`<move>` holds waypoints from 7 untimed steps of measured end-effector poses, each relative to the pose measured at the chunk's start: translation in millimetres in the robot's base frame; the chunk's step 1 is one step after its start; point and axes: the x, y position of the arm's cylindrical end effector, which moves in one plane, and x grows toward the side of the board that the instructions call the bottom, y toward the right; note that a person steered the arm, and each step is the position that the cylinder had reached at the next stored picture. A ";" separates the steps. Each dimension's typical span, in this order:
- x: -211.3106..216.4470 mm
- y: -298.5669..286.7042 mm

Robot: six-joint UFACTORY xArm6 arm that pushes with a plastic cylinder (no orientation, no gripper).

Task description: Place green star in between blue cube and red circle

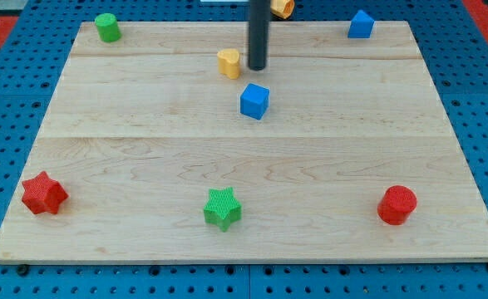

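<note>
Camera view shows the wooden board from its near edge upward. Nearest, along the view's bottom, sit three blocks in a loose row: the red star at the left, the green star near the middle, and the red circle at the right. The green star lies flat, well apart from both neighbours. It has no real long axis, being about as wide as it is tall; one point faces roughly the view's bottom edge and two splay toward the top.

Farther up, near the board's centre, the blue cube rests turned a little, so a corner faces the view's bottom. The gap between it and the red circle runs diagonally, up and to the right of the green star, so I judge the star needs a shove toward the view's right and slightly upward.

Just beyond the cube, my tip stands beside a yellow block, close to it but seemingly not touching. It is a bare rod with nothing to open or close, and it holds nothing. It sits on the far side of the cube from the star, so it must travel round before any push.

At the far edge lie a green cylinder, an orange block half hidden behind the rod, and a second blue block.
</note>
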 end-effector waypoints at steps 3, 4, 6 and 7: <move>4.9 -93.0; 52.8 -85.4; 144.9 -29.2; 174.1 77.4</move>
